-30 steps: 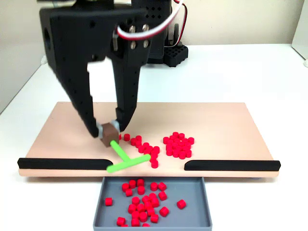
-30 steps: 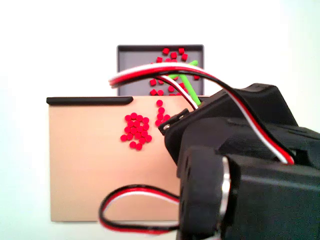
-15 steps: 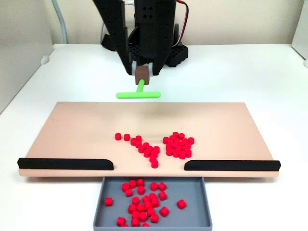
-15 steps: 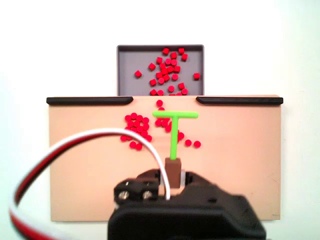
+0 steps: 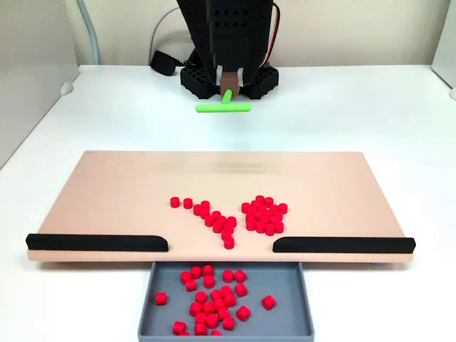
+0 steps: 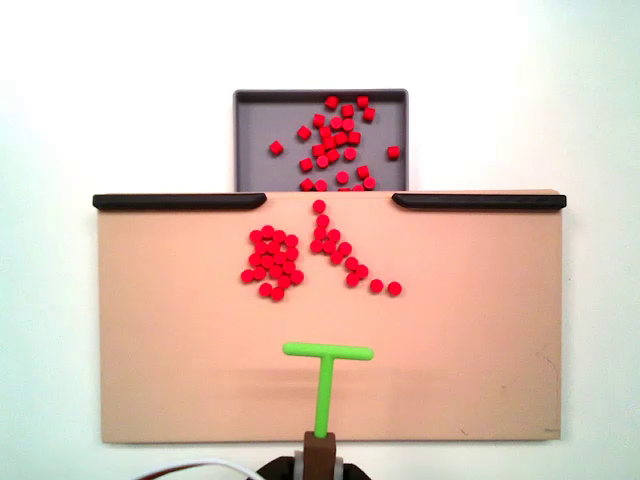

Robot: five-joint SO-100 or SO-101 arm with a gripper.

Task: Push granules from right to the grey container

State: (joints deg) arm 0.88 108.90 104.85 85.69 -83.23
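- Arm (image 5: 226,32): stands upright at the far side of the white table (image 5: 370,107), beyond the board's far edge in a fixed view.
- Claw (image 5: 229,77): closed on the brown block at the stem end of the green T-stick (image 5: 224,107); the same grip shows at the bottom edge of a fixed view (image 6: 321,462).
- T-stick: held clear above the table in one view; in the other, its crossbar (image 6: 328,351) lies over bare board, well apart from the granules.
- Board (image 5: 114,192): beige, with two black strips (image 5: 97,243) along its near edge and a gap between them.
- Granules (image 5: 264,215): one tight cluster and a slanting row (image 5: 211,214) lie mid-board, near the gap.
- Grey container (image 5: 306,306): sits just below the gap, touching the board's near edge; many granules (image 5: 212,293) already lie inside.
- Open room: wide bare board on both sides of the granules.
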